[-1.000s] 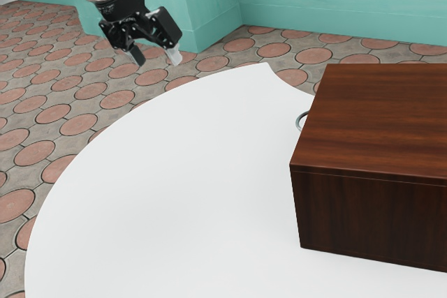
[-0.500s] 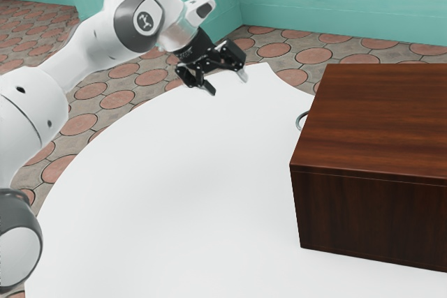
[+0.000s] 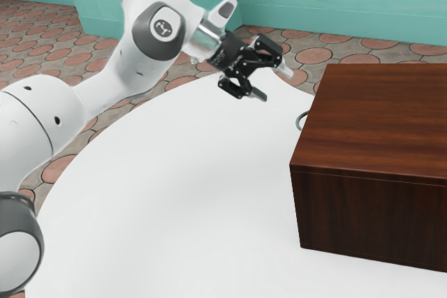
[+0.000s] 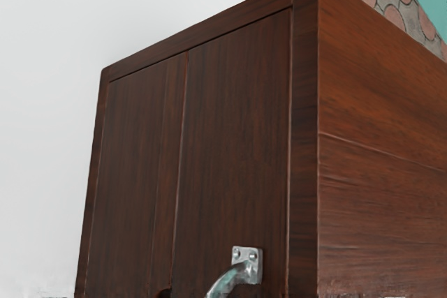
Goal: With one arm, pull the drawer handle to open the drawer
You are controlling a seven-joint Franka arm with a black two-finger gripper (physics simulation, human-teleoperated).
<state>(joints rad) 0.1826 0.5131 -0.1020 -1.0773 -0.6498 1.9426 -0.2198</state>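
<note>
Dark brown wood drawer box [image 3: 377, 144] sat upright on white bench [image 3: 174, 200] at exterior view's right, drawer front [image 4: 188, 193] looked flush and shut, curved grey metal handle [image 4: 237, 273] low on that front

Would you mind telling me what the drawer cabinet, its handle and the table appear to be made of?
Cabinet: dark wood, or a wood veneer, judging by the streaked grain. Handle: probably metal, grey-green with a screwed mounting plate. Table: plain matte white, material unclear.

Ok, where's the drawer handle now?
In the exterior view, the drawer handle sticks out from the wooden cabinet toward the view's left, over the table; the gripper hovers apart, upper left of it.
</note>
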